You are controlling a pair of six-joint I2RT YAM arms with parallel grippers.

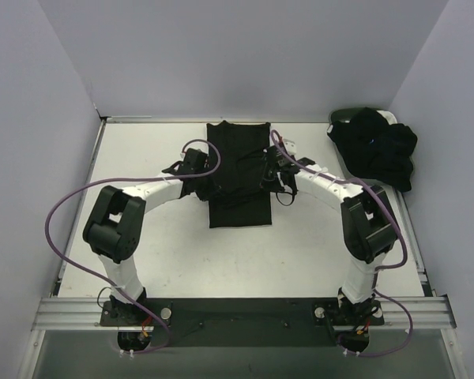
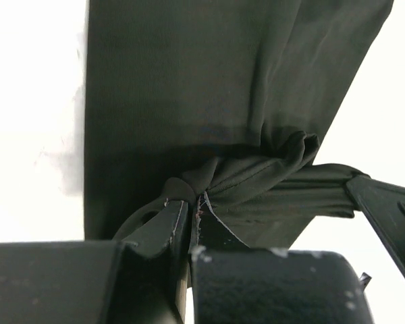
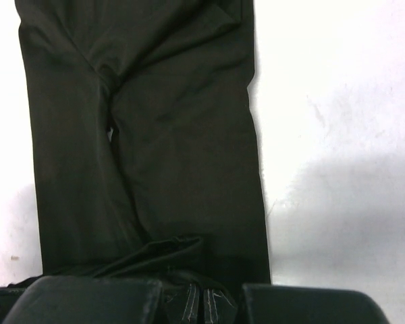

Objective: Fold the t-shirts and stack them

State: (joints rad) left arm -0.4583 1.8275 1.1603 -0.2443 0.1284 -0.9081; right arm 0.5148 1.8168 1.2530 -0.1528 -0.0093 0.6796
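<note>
A black t-shirt lies as a long narrow strip down the middle of the table, its upper half rumpled between the two grippers. My left gripper is at the strip's left edge. In the left wrist view the left gripper is shut on a bunched fold of the t-shirt. My right gripper is at the right edge. In the right wrist view the right gripper is shut, with a gathered fold of the t-shirt pinched at its tips. More black t-shirts lie heaped at the far right.
A dark oval basket peeks out behind the heap at the back right corner. White walls close in the table on three sides. Purple cables loop out from both arms.
</note>
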